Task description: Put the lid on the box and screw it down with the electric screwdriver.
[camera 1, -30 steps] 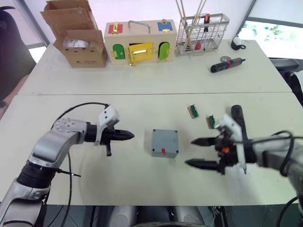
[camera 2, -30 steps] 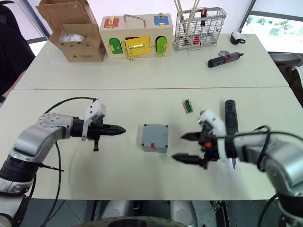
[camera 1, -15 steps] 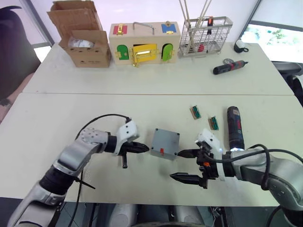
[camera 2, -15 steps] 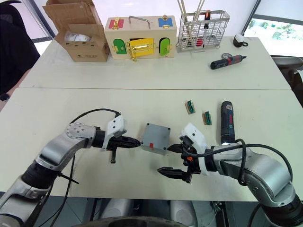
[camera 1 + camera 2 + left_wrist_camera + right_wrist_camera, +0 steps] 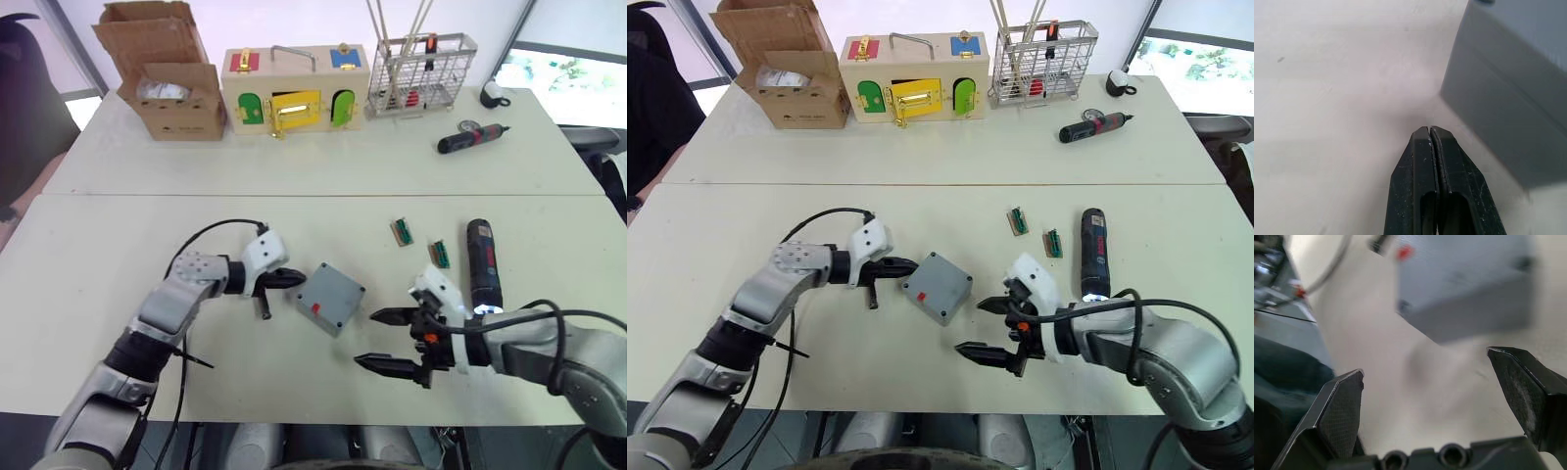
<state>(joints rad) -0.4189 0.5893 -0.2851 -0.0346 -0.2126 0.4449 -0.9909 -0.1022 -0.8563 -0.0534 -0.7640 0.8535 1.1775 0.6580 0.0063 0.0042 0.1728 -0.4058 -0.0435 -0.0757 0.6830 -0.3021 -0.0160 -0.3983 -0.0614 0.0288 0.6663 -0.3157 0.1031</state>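
The box [image 5: 330, 298] is seen on the near table [image 5: 118, 255], roughly centre, turned at an angle to the table edge, lid [image 5: 333, 291] already seated on top. A small red mark is visible on the box's near side.

The left gripper [image 5: 290, 279] is clenched, fingers pressed together with nothing between them; the tip is just beside the box's left corner, contact cannot be confirmed. In the left wrist view the closed fingers [image 5: 1436, 181] are seen pointing at the table surface beside the grey wall of the box [image 5: 1508, 93].

The right gripper [image 5: 387, 339] is spread wide and empty, positioned to the right of the box and slightly nearer, not touching it. In the right wrist view the box [image 5: 1464, 284] is framed beyond the two parted fingers [image 5: 1342, 411].

The electric screwdriver [image 5: 482, 265] is lying flat on the table, right of the box and beyond the right gripper, tip lit at its near end, untouched by either gripper.

Two small green connector pieces [image 5: 402, 232] are lying between the box and the electric screwdriver, a little farther back. On the far table: a cardboard carton [image 5: 162, 73] at left, a wooden box with coloured doors [image 5: 292, 88] at centre, a wire basket [image 5: 421, 69] to its right, and a smaller black-and-red screwdriver [image 5: 472, 138] farther right.
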